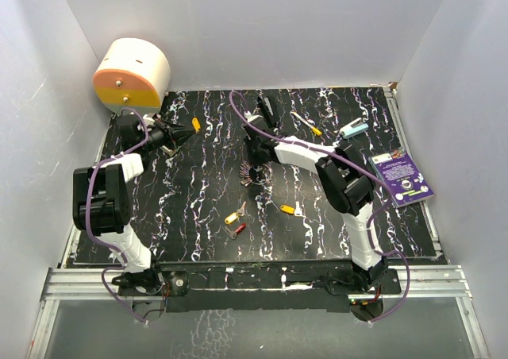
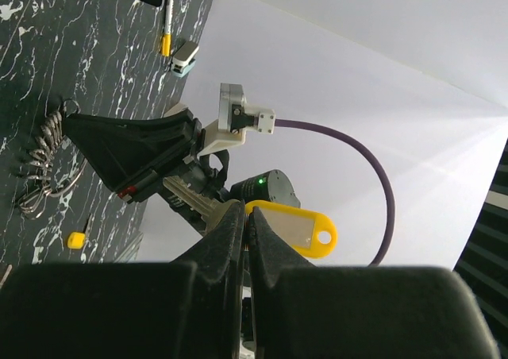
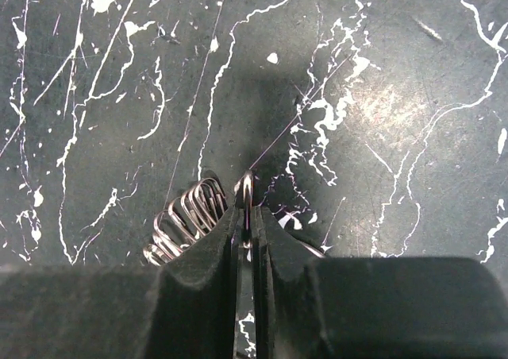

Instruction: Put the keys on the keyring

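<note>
**Both jaws clamped: key at left, ring at right**

The right gripper (image 3: 248, 210) is pinched tight on the thin keyring (image 3: 248, 186) at the middle of the table (image 1: 182, 208), with the plain wire loops (image 3: 186, 216) fanned beside it. The left gripper (image 2: 246, 212) clamps a yellow-headed key (image 2: 295, 230) at the far left. A loose yellow key (image 1: 232, 218) and a red key (image 1: 240, 228) lie nearer, with another yellow key (image 1: 287, 210) to their right.

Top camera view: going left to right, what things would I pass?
white-and-orange drum → held yellow key → keyring → loose yellow key → teal block → purple card
</note>
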